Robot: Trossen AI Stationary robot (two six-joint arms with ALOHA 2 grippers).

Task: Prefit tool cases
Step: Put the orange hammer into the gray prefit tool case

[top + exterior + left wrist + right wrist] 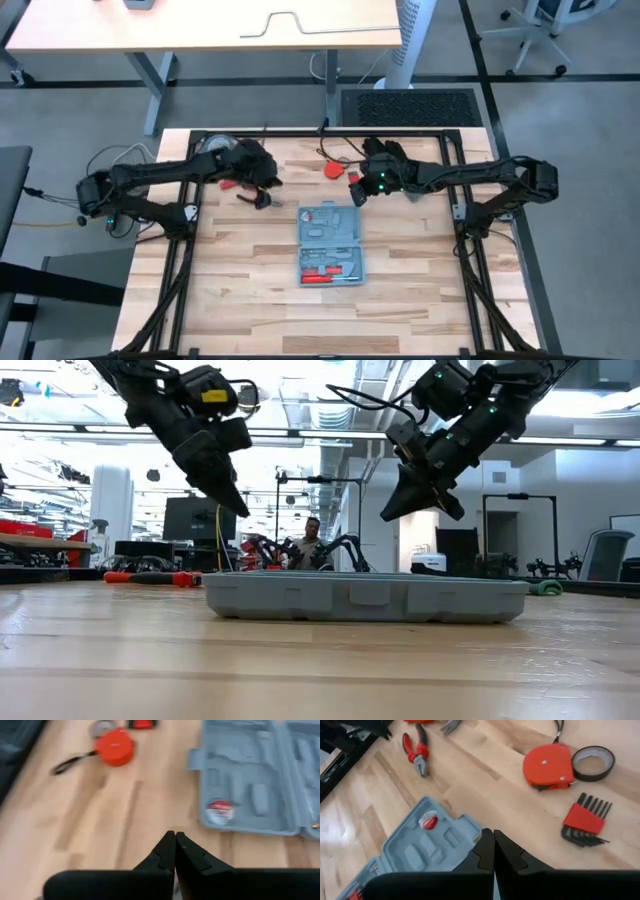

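Tool case [331, 245] lies open flat near the middle of the table [240, 310], both halves up, grey recesses showing. A few red-handled tools sit in the half nearer the front edge; the far half looks mostly bare apart from a small round red-and-white piece.

Left gripper [175, 851] hangs above the table just off the case's far-left corner, fingers pressed together, nothing between them. Right gripper [493, 847] hangs over the case's far-right corner, fingers likewise closed and empty. In the low view both sit well clear of the case rim.

Loose items on the table behind the case: red pliers [416, 754], red tape measure [547, 766], dark tape roll [593, 763] just beside it, red hex key set [586, 821]. Another red-handled tool lies near the left gripper in the high view; I can't tell what it is.

Judgement: fitting has barely begun, most tools still out of the case.

Risks from here:
- Both grippers crowd the same far edge of the case; reaching for a tool together could bring the arms into contact.
- Closed fingers descending on a tool would push it rather than take it; they need to open first.
- Case is light and unanchored; a nudge to its rim could slide it and upset the tools already seated.
- Tape measure and roll sit close, so a grab at one may drag the other.
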